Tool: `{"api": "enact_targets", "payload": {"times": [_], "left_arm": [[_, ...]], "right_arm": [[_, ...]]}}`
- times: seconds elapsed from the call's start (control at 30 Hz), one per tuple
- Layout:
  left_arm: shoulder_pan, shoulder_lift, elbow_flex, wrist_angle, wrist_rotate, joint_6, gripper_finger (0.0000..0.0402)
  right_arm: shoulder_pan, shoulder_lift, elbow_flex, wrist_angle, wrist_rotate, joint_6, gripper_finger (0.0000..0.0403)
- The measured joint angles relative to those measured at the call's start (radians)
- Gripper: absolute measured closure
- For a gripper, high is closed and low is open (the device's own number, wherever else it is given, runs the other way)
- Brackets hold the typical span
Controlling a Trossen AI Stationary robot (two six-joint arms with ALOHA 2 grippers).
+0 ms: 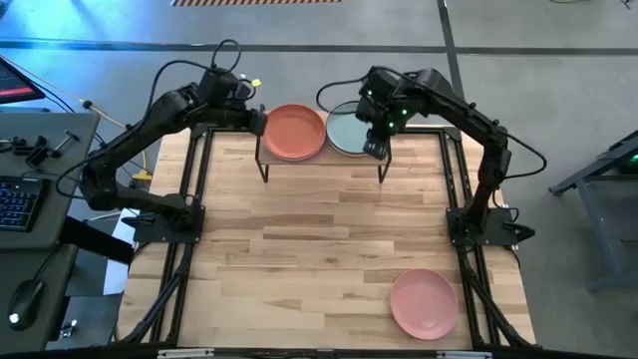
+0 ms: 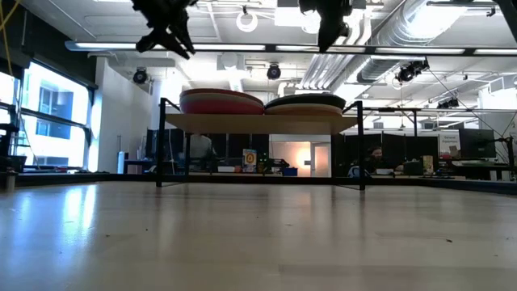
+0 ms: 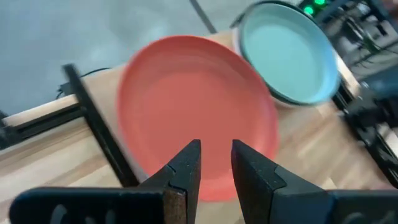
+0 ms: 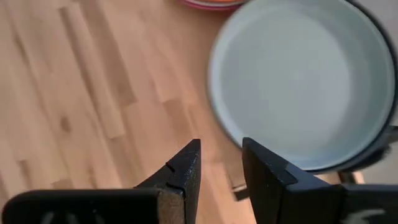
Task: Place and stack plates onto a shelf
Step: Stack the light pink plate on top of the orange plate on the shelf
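Note:
The shelf [image 1: 319, 160] stands at the table's far edge and carries two stacks of plates. A terracotta orange plate [image 1: 294, 132] tops the left stack [image 2: 222, 101]. A pale grey-green plate [image 1: 347, 130] tops the right stack [image 2: 305, 103], with a charcoal rim [image 4: 373, 155] showing beneath it. A pink plate [image 1: 424, 302] lies flat on the table near the right front corner. My left gripper [image 1: 257, 120] hovers above the left side of the terracotta plate [image 3: 193, 106], open by a narrow gap, holding nothing. My right gripper [image 1: 377, 142] hovers by the grey-green plate's [image 4: 298, 81] near right rim, narrowly open and empty.
Black frame rails [image 1: 194, 189] run along the table's left and right sides. A desk with a keyboard [image 1: 15, 199] and mouse stands off the left edge. The wide middle of the tabletop [image 1: 319, 239] lies between the shelf and the pink plate.

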State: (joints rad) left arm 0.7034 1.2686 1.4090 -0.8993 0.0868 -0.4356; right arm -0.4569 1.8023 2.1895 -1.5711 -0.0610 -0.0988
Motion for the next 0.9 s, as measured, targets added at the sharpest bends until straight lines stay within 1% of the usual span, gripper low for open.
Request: {"api": "enact_targets", "payload": {"times": [0.3, 0.53, 0.67, 0.9], "left_arm": [[-0.180, -0.013, 0.000, -0.007, 0.001, 0.023, 0.0323], [-0.301, -0.013, 0.000, -0.080, 0.000, 0.040, 0.0323], [-0.351, -0.013, 0.000, -0.122, -0.003, 0.048, 0.0323], [-0.430, -0.013, -0.002, -0.155, -0.013, 0.074, 0.0323]], "right_arm": [[0.174, -0.007, 0.000, 0.000, 0.000, 0.065, 0.0306], [0.335, -0.007, -0.017, 0.002, 0.000, 0.095, 0.0306], [0.415, -0.021, -0.112, 0.000, 0.026, 0.152, 0.0306], [0.529, -0.075, -0.365, 0.001, 0.027, 0.263, 0.0306]]}}
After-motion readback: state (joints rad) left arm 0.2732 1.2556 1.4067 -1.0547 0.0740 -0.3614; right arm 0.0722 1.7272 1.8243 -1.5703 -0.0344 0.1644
